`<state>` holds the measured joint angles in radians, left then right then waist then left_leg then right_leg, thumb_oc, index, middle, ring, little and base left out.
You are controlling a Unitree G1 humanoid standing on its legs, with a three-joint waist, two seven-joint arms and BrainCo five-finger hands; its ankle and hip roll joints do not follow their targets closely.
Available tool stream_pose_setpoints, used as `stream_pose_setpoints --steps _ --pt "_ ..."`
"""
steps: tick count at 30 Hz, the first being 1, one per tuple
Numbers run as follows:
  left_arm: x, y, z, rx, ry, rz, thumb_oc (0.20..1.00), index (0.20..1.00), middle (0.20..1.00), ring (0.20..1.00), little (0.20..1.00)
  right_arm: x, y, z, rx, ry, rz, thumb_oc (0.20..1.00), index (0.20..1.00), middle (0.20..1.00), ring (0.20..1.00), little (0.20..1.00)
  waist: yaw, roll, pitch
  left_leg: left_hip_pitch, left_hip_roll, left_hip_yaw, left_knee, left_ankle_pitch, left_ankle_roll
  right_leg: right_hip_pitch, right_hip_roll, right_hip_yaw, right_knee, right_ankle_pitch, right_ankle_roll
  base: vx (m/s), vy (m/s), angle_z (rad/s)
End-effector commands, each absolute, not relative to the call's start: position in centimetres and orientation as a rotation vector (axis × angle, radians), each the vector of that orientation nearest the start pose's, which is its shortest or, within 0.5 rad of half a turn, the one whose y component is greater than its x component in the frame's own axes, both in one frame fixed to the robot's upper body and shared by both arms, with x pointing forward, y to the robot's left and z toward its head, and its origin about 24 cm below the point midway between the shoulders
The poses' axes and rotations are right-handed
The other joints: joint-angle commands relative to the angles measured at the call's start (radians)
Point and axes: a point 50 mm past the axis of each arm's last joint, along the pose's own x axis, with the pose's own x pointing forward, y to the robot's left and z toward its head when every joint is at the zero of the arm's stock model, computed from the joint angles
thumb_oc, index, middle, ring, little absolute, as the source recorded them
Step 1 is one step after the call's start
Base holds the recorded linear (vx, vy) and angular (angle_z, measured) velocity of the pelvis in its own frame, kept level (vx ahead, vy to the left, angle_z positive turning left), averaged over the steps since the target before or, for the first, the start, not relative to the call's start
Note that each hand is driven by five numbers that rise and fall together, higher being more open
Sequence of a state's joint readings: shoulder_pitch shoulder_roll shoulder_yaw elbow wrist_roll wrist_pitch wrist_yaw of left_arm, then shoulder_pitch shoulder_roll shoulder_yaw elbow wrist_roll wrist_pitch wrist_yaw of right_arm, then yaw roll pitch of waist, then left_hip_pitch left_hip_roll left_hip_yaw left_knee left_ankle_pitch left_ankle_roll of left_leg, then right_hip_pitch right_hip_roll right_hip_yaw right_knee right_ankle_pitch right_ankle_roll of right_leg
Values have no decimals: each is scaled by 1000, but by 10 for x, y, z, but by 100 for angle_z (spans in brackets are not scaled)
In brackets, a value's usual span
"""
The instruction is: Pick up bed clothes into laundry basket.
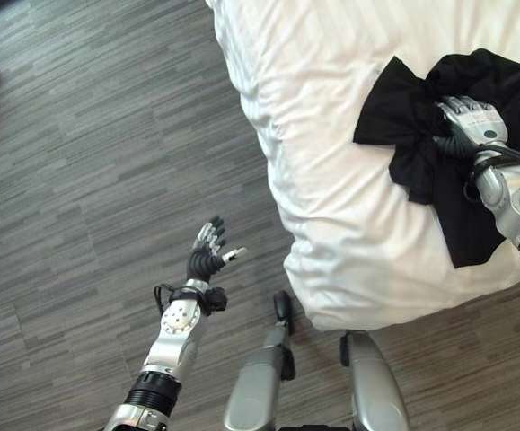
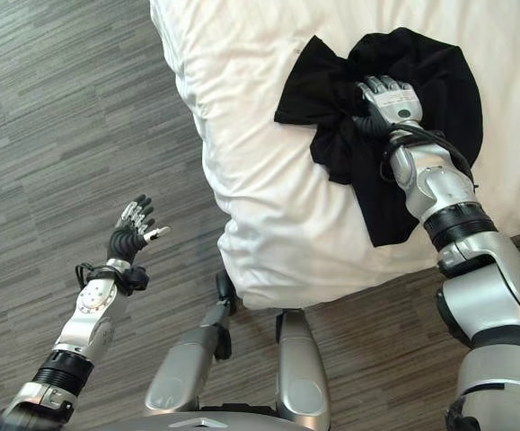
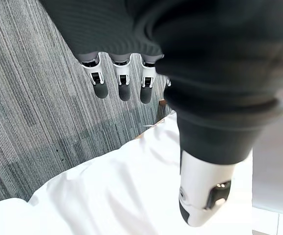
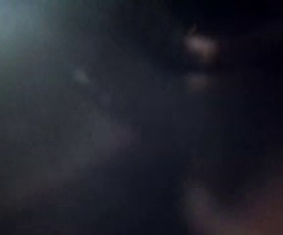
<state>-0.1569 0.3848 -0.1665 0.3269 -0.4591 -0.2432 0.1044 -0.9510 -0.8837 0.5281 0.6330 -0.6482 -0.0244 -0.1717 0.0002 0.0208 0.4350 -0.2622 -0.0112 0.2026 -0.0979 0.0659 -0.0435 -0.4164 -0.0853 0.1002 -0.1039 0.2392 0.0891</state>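
Grey plank floor borders the white bed. On it our right hand presses the crumpled black garment, grip unclear; left hand hangs spread. A shallow grab risks dragging bedding.

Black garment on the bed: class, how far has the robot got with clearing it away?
Done: nothing is cleared yet; the black garment lies bunched on the white bed. In hand: the right hand rests on the cloth, its fingers buried in the folds, so a grip is unconfirmed. The left hand hangs open over the floor. Left: lifting and dropping it into a basket.
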Motion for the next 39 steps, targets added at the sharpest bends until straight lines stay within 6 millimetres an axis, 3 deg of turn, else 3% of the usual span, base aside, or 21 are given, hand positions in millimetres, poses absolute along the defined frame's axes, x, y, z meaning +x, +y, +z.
stream_pose_setpoints --steps 1,2,3,4,5,7,8,9,11,13,18,23,24,28,29,32,35,36,37,38,39 --pt "282 218 61 -32 -165 81 1000 1000 1000 1000 1000 367 -283 221 -1635 -241 -252 200 200 200 200 200 -27 3 43 2 24 -19 11 0 -67 14 -21 94 21 -73 49 26 22 -4" --pt "282 217 61 -33 -170 76 1000 1000 1000 1000 1000 361 -286 248 -1549 -348 -342 200 200 200 200 200 -30 3 41 9 25 -19 11 -7 -66 20 -20 95 23 -81 50 0 0 0" --pt "282 217 62 -32 -171 75 1000 1000 1000 1000 1000 361 -286 249 -1548 -348 -343 200 200 200 200 200 -29 2 42 6 25 -19 11 -2 -67 17 -20 96 22 -75 50 0 0 0" --pt "282 218 61 -27 -171 73 1000 1000 1000 1000 1000 356 -286 268 -1423 -432 -394 200 200 200 200 200 -32 -1 39 8 26 -18 11 -2 -67 19 -19 96 22 -76 50 0 0 0" --pt "283 214 60 -26 -167 59 1000 1000 1000 1000 1000 347 -280 293 -1067 -609 -453 200 200 200 200 200 -38 -3 32 18 27 -19 11 -9 -65 24 -16 99 25 -82 51 0 0 0" --pt "285 210 60 -26 -162 41 1000 1000 1000 1000 1000 343 -277 305 -586 -732 -432 200 200 200 200 200 -39 -12 25 22 27 -16 11 -6 -65 26 -15 102 25 -78 51 -11 -1 -2" --pt "285 210 60 -25 -162 41 1000 1000 1000 1000 1000 343 -278 305 -586 -732 -432 200 200 200 200 200 -38 -13 24 21 27 -15 11 -5 -65 25 -15 103 25 -78 51 -21 6 -6" --pt "285 205 57 -43 -145 35 1000 1000 1000 1000 1000 339 -272 319 -188 -850 -388 200 200 200 200 200 -39 -17 14 30 29 -13 11 -9 -64 29 -14 105 26 -78 52 -6 20 -7" --pt "285 205 56 -41 -136 30 1000 1000 1000 1000 1000 338 -268 323 -111 -876 -352 200 200 200 200 200 -39 -20 10 34 28 -11 11 -10 -64 32 -14 106 26 -79 52 4 25 -4" --pt "283 203 53 -44 -117 21 1000 1000 1000 1000 1000 334 -257 338 117 -956 -253 200 200 200 200 200 -35 -22 -12 49 27 -8 11 -15 -62 45 -14 106 27 -83 50 15 26 -10" --pt "279 201 46 -48 -82 0 1000 1000 1000 1000 1000 331 -245 355 318 -1000 -113 200 200 200 200 200 -33 -32 -56 88 23 -10 11 -25 -58 77 -16 101 36 -93 46 17 13 -1" --pt "277 199 37 -37 -38 -13 1000 1000 1000 1000 1000 333 -251 356 455 -989 -92 200 200 200 200 200 -35 -44 -91 131 23 -9 11 -38 -52 118 -16 95 42 -104 47 50 24 4" --pt "275 198 33 -37 -17 -17 1000 1000 1000 1000 1000 331 -259 356 528 -997 -108 200 200 200 200 200 -39 -53 -117 151 22 -7 11 -47 -48 140 -16 92 39 -108 49 41 18 -1" --pt "274 198 30 -30 1 -27 1000 1000 1000 1000 1000 321 -283 362 547 -1037 -166 200 200 200 200 200 -55 -67 -153 175 22 -6 11 -59 -39 161 -14 92 38 -112 55 47 37 0" --pt "272 200 29 -24 7 -28 1000 1000 1000 1000 1000 311 -305 364 477 -1048 -241 200 200 200 200 200 -70 -76 -173 189 20 -3 11 -67 -31 168 -12 97 44 -116 59 37 45 1" --pt "271 199 26 -18 22 -42 1000 1000 1000 1000 1000 302 -323 358 406 -1034 -301 200 200 200 200 200 -81 -80 -185 203 19 3 11 -73 -23 174 -14 104 59 -122 63 17 53 -4" --pt "273 198 27 -21 13 -51 1000 1000 1000 1000 1000 289 -354 328 111 -865 -374 200 200 200 200 200 -119 -85 -185 204 15 1 11 -71 -20 171 -16 111 79 -128 65 -24 41 -10" --pt "273 196 29 -26 5 -66 1000 1000 1000 1000 1000 287 -364 308 -22 -745 -393 200 200 200 200 200 -125 -85 -183 208 16 0 11 -74 -18 176 -18 107 79 -133 65 0 0 0" --pt "273 196 29 -25 5 -69 1000 1000 1000 1000 1000 286 -365 307 -22 -744 -396 225 225 225 225 225 -122 -87 -184 205 15 0 11 -69 -19 173 -18 108 79 -128 64 0 0 0" --pt "272 195 30 -32 -2 -74 1000 1000 1000 1000 1000 282 -372 293 -90 -673 -410 1000 1000 1000 1000 1000 -128 -90 -181 199 16 1 11 -67 -18 170 -19 107 76 -124 64 -50 -12 -2" --pt "272 197 30 -38 -3 -71 1000 1000 1000 1000 1000 279 -377 283 -179 -602 -407 1000 1000 1000 1000 1000 -133 -92 -177 195 16 1 11 -65 -19 168 -19 107 73 -122 64 -48 -12 -8"
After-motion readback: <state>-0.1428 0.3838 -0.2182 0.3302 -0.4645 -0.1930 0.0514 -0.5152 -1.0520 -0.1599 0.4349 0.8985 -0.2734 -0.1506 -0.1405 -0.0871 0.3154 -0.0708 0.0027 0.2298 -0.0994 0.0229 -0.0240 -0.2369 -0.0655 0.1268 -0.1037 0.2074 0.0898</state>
